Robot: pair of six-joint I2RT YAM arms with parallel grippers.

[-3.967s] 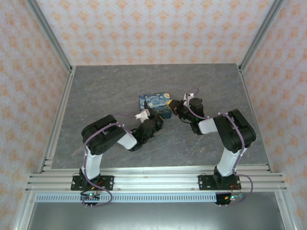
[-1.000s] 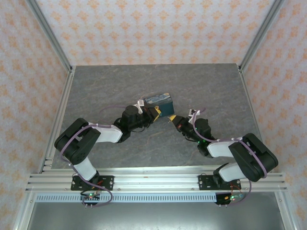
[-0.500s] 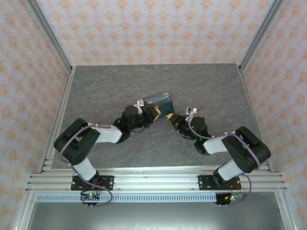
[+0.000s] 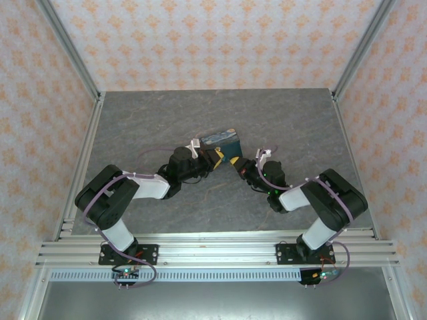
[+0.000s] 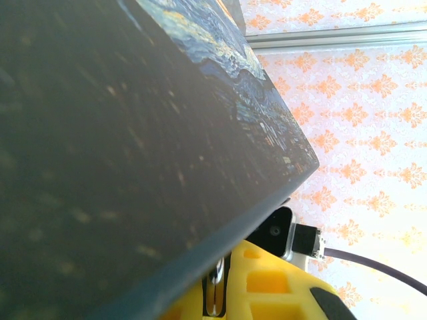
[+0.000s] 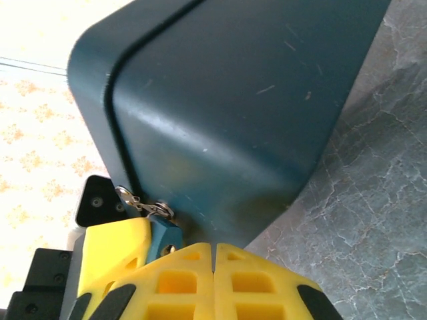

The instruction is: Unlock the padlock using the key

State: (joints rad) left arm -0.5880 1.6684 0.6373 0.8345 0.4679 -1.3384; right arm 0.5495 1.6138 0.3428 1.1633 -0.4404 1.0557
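You have two arms on the counter (image 4: pixel 300 120), one gripper each, one blue painted box (image 4: pixel 221 139) and one padlock (image 6: pixel 163 235). There is also one small silver ring (image 6: pixel 131 199), just above the padlock.

Look for the padlock in the right wrist view. It is tiny beside the box, with a bluish body and a bit of bright metal on top. It sits at the lower end of the box's lid seam, against the box's rounded corner.

Your left gripper (image 4: pixel 217 159) is closed down on the padlock. One of its yellow fingers (image 6: pixel 113 248) touches the bluish body, and the left wrist view shows a thin metal piece (image 5: pixel 213 293) pinched in the narrow gap.

Your right gripper (image 4: pixel 239 168) has its two yellow fingers pressed together, tips just below the padlock and near the box's corner. You cannot tell whether anything is held between them.

From above, the box sits tilted between the two grippers, mid-counter
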